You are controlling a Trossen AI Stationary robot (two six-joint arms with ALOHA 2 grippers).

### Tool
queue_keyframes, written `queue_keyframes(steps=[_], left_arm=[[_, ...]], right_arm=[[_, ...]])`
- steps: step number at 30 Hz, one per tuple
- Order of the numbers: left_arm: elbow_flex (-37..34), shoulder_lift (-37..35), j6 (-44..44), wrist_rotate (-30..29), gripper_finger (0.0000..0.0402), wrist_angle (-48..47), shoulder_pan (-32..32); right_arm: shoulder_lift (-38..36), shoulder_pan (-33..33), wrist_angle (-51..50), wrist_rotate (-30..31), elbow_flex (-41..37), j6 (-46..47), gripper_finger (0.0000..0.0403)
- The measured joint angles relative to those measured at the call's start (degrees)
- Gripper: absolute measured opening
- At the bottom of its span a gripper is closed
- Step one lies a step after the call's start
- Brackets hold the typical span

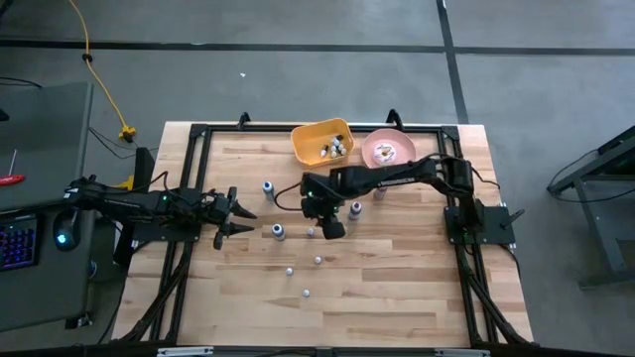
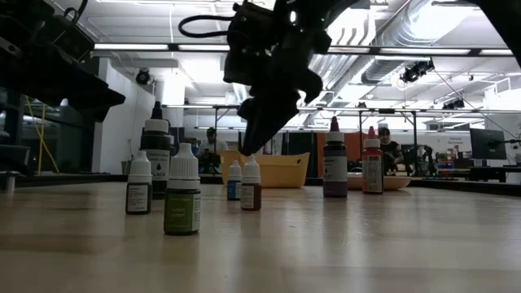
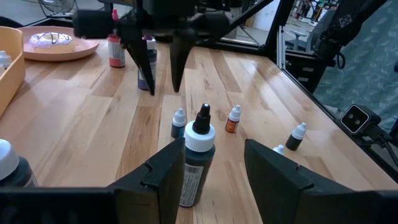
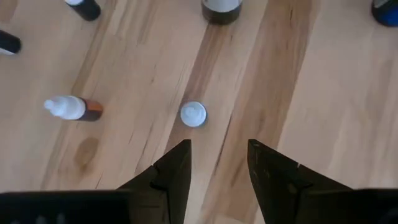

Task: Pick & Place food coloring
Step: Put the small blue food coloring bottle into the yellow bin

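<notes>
A few food coloring bottles seem to lie in the yellow bin already — most wait on the worktop, my right tool hovering apart, empty, above one.

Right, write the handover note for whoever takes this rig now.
Right gripper: open, empty, pointing down over a small white-capped bottle at mid-table.
Left gripper: open, empty, low at the table's left, with a black-capped bottle standing just ahead of its fingers, not gripped.
Done: a few bottles already lie in the yellow bin at the far edge, beside the pink plate.
Left: the bottles standing loose on the wooden table, including two taller ones near the plate and several small ones toward the near side.
</notes>
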Motion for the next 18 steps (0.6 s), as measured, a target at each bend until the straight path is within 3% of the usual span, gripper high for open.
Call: queue_keyframes(steps=[7, 18], left_arm=[[0.01, 0.01, 0.0, 0.0, 0.0163, -0.02, -0.01], [0.0, 0.0, 0.0, 0.0, 0.0163, -0.02, -0.02]], right_arm=[[-0.02, 1.99, 8.08, 1.15, -4.6, -0.36, 0.0147], [1.75, 2.82, 10.65, 1.84, -4.86, -0.36, 0.0147]])
